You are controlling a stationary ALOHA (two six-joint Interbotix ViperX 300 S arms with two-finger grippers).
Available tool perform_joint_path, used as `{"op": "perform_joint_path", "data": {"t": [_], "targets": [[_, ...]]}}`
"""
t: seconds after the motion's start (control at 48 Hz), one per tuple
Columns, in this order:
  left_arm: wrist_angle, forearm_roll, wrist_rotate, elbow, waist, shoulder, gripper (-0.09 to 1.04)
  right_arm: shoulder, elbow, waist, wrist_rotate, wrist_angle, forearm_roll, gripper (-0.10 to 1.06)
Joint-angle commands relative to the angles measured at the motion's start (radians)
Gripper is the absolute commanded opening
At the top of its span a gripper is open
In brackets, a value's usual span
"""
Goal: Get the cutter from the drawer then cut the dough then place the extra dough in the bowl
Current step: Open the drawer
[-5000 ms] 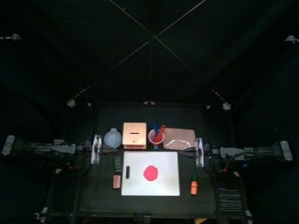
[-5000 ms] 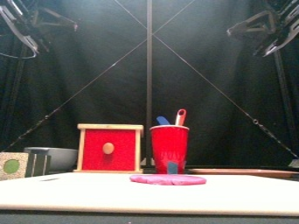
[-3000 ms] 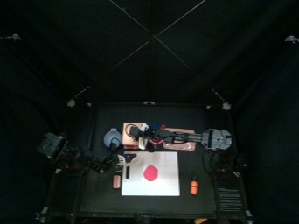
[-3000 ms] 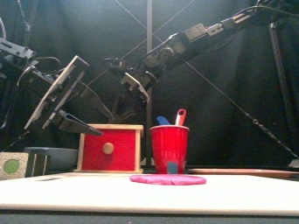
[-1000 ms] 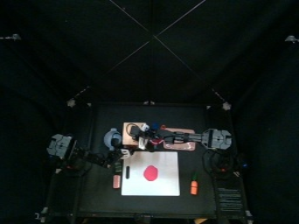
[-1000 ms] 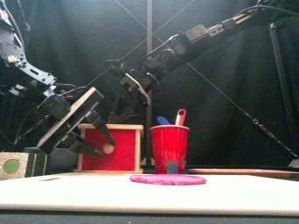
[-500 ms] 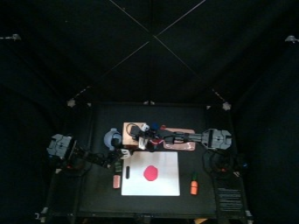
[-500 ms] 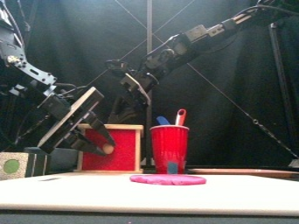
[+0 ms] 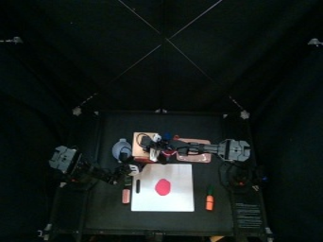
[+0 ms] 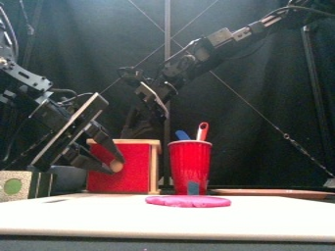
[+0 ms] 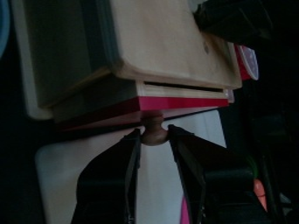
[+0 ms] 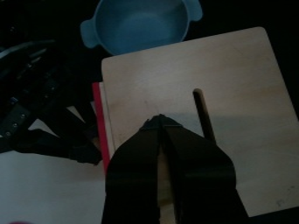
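Note:
The pale wooden box (image 9: 145, 145) stands behind the white board (image 9: 187, 201), which carries a round red dough disc (image 9: 161, 185). My left gripper (image 11: 153, 131) is at the box's red drawer front (image 10: 135, 167), its jaws closed from both sides on the small knob (image 11: 152, 134). A narrow dark gap shows between drawer front and box in the left wrist view. My right gripper (image 12: 158, 124) is shut, its tips resting on the box's top (image 12: 233, 79). The blue-grey bowl (image 9: 121, 148) sits left of the box. No cutter is visible.
A red cup (image 10: 190, 167) with a blue and a red toy knife stands right of the box, with the pink tray (image 9: 195, 148) beyond it. A small toy (image 9: 127, 195) lies left of the board and an orange toy (image 9: 210, 201) lies to its right.
My left arm has sunk a long way and shifted slightly left in the front view, with its jaws drawn in around the knob. The right arm has moved in and down to the box.

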Motion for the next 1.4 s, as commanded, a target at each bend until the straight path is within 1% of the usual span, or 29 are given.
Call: {"op": "perform_joint_path", "data": {"t": [0.021,0.562,1.312,1.396], "targets": [[0.005,-0.005,0.002,-0.005,-0.025,-0.018,0.58,-0.003,0.012,-0.003,0.002,0.008,0.000,0.03],[0.028,-0.018,0.002,-0.005,-0.086,-0.044,0.58,-0.003,0.021,-0.003,0.002,0.008,0.000,0.03],[0.038,-0.023,0.002,-0.011,-0.115,-0.040,0.58,-0.002,0.025,-0.005,0.002,0.008,0.000,0.03],[0.038,-0.023,0.002,-0.009,-0.117,-0.040,0.59,-0.002,0.025,-0.005,0.002,0.008,0.000,0.03]]}}
